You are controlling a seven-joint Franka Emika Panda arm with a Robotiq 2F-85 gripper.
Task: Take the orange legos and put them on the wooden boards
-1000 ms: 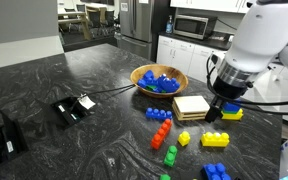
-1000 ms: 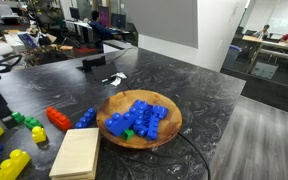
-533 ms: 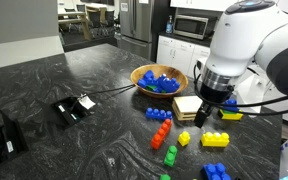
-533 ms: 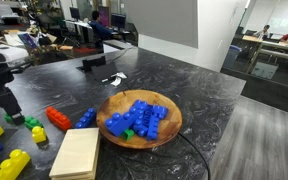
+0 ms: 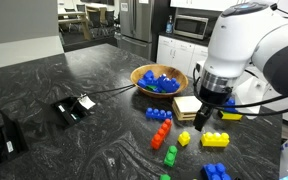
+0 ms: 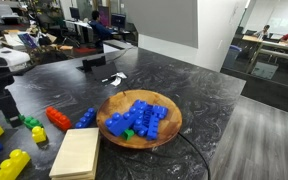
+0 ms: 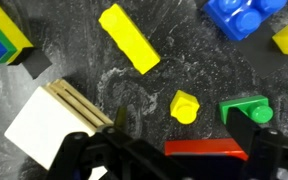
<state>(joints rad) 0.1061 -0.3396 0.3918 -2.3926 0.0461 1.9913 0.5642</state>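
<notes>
The orange legos [image 5: 161,131] lie flat on the dark table, in front of the wooden boards [image 5: 190,106], which sit next to the round bowl. Both also show in an exterior view: the legos [image 6: 58,119] and the boards [image 6: 76,153]. My gripper [image 5: 206,114] hangs open and empty well above the table, beside the boards; it also shows at the left edge of an exterior view [image 6: 4,108]. In the wrist view the open gripper [image 7: 189,128] has the orange legos [image 7: 206,149] low between its fingers, partly hidden by them. The boards [image 7: 49,122] are at lower left.
A wooden bowl [image 5: 144,72] holds blue bricks. Loose bricks lie around: a blue one [image 5: 160,114], yellow ones [image 5: 215,140] [image 7: 129,38] [image 7: 185,106], green ones [image 5: 171,155] [image 7: 246,106], and a multicoloured stack [image 5: 231,112]. A black device with a cable [image 5: 74,106] lies further off.
The arm shifted a little beside the boards. In the last half second it has kept moving. No brick has moved.
</notes>
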